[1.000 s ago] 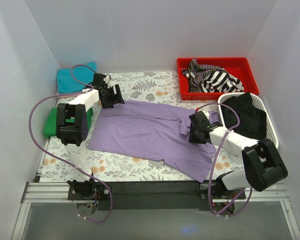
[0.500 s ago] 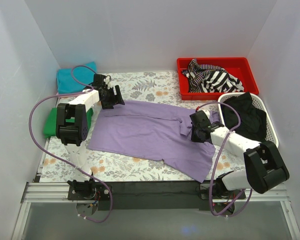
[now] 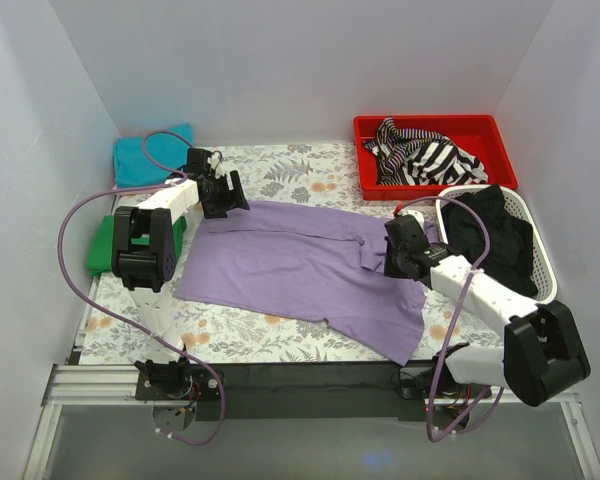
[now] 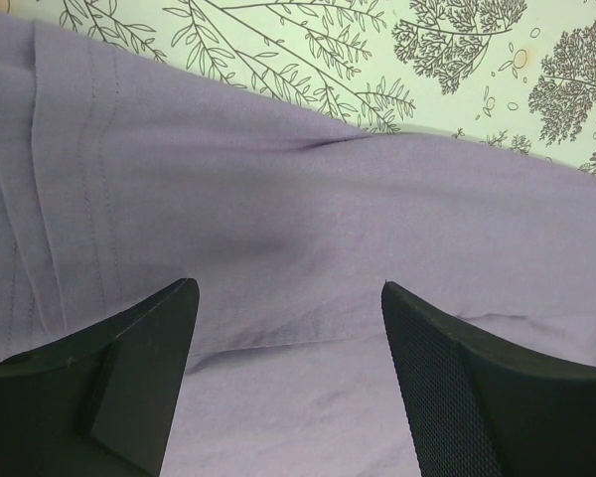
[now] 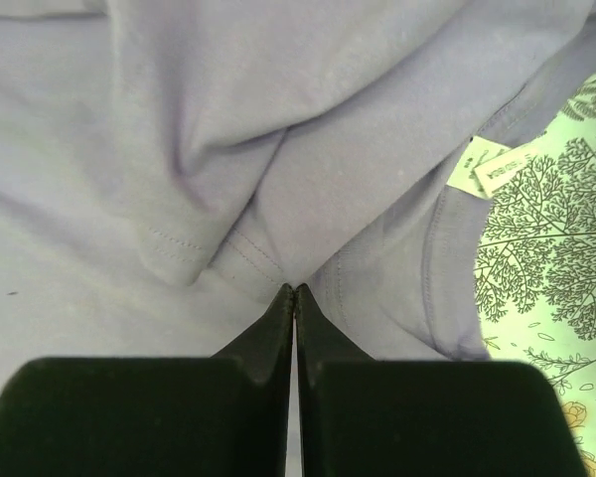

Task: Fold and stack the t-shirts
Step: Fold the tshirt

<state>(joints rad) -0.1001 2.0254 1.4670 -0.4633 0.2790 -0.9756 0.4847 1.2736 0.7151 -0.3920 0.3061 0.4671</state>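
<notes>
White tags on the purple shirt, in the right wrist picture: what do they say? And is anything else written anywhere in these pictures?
White tags at the collar of the purple t-shirt: printed, but too small and blurred to read.
Nothing else written shows in any view.

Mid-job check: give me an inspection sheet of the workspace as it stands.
Surface: floral-print table cover.
Job's things: lavender cloth t-shirt spread out; teal folded t-shirt and green folded t-shirt at left edge.
Clutter: red plastic tray with striped cloth; white basket with black cloth.
Grippers: left gripper open over the shirt; right gripper shut on a shirt fold.
Cables: purple cables loop beside both arms.
Surroundings: white walls.
</notes>
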